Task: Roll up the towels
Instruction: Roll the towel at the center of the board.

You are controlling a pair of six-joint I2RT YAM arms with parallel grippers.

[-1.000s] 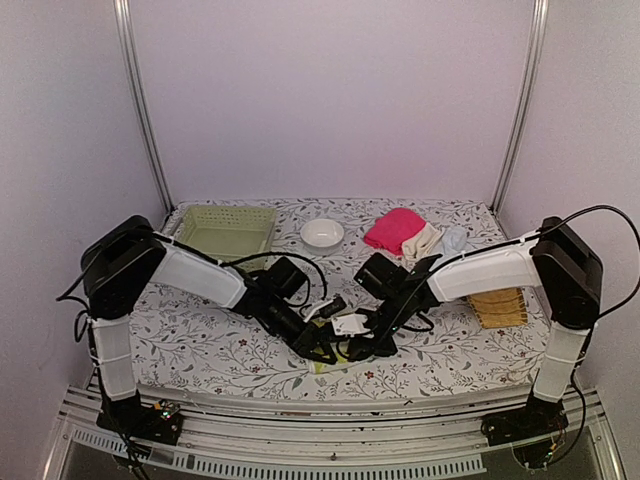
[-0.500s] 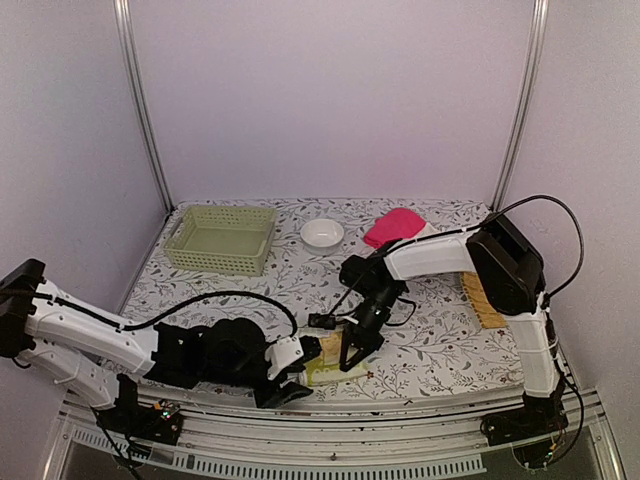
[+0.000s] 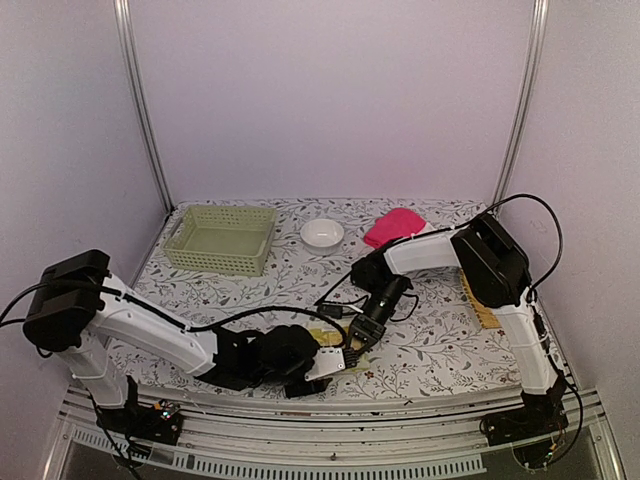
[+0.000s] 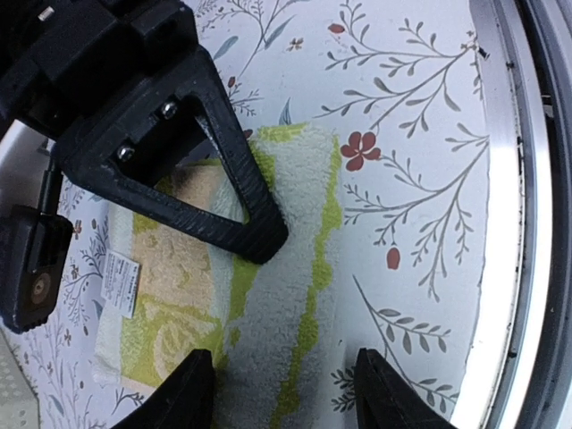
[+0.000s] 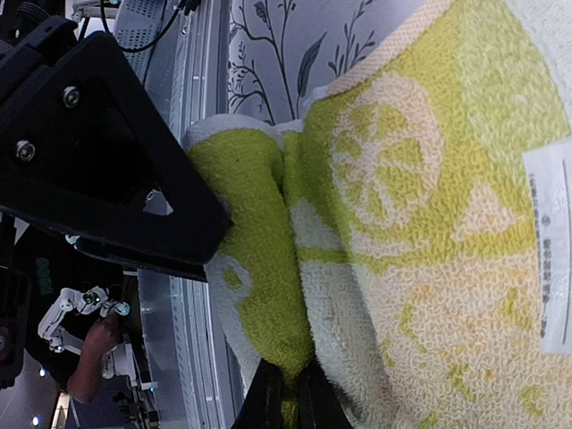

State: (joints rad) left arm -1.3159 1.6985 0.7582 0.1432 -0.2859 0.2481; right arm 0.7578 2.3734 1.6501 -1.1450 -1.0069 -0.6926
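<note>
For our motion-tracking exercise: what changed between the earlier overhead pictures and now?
The left arm dropped low along the near edge, left end effector open over the yellow-green towel. The right arm swung its elbow inward; the right end effector stays pinched on that towel. Basket, bowl, pink towel unmoved.

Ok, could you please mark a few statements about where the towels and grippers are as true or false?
1. The right gripper is shut on a fold of the yellow-green towel. True.
2. The left gripper is clamped shut. False: its jaws stand open, one finger on either side of that towel's end.
3. The white bowl sits between the green basket and the pink towel. True.
4. The pink towel lies inside the green basket. False: it lies on the table, to the right of the bowl.
</note>
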